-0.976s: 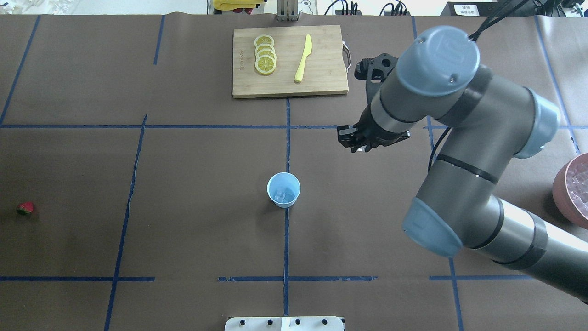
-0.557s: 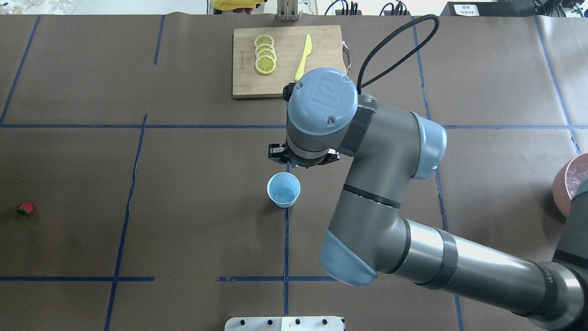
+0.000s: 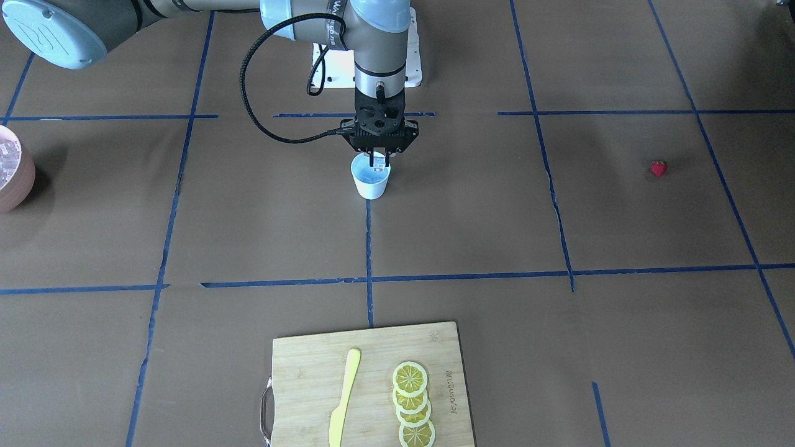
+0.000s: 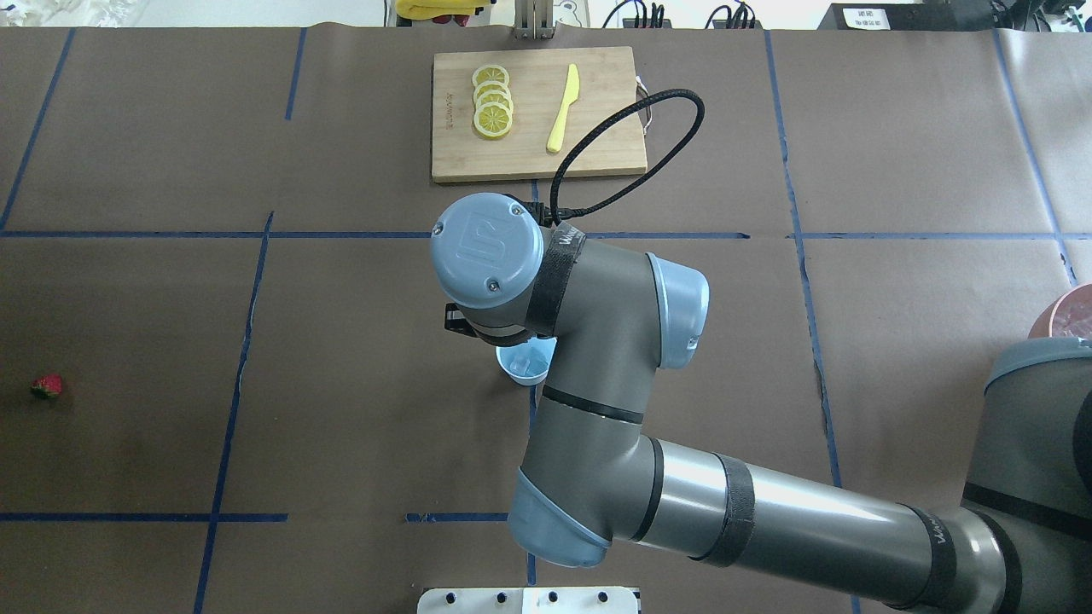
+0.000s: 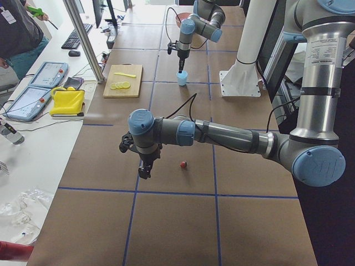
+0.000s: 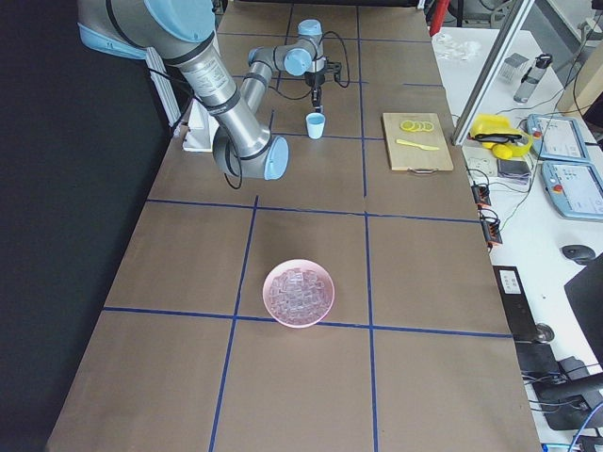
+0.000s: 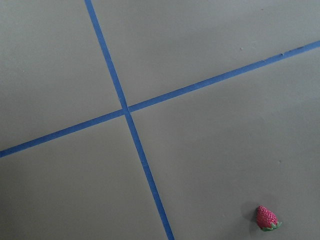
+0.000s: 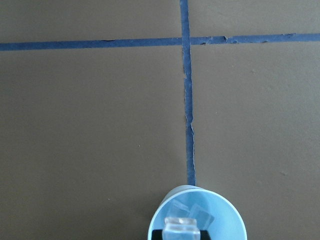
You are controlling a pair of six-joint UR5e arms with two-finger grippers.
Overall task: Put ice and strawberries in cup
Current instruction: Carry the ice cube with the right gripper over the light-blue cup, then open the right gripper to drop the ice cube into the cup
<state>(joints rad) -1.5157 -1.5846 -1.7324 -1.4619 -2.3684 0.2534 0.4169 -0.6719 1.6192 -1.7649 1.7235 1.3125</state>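
Note:
The white cup point(image 3: 370, 184) with a light-blue inside stands mid-table; it also shows in the overhead view point(image 4: 525, 368) and the right wrist view point(image 8: 222, 212). An ice cube point(image 8: 202, 215) lies inside it. My right gripper point(image 3: 377, 162) hangs straight over the cup's mouth, shut on another clear ice cube point(image 8: 181, 226). The red strawberry point(image 4: 47, 386) lies far to the left on the table and shows in the left wrist view point(image 7: 266, 218). My left gripper point(image 5: 143, 169) hovers beside the strawberry point(image 5: 183, 164); I cannot tell whether it is open or shut.
A pinkish bowl point(image 6: 299, 293) full of ice stands at the table's right end. A wooden cutting board point(image 4: 537, 153) at the back holds lemon slices point(image 4: 492, 102) and a yellow knife point(image 4: 563, 109). The right arm's elbow covers the area in front of the cup.
My right arm has swung left from beside the cutting board's right end to directly over the cup. The cup and strawberry have not moved.

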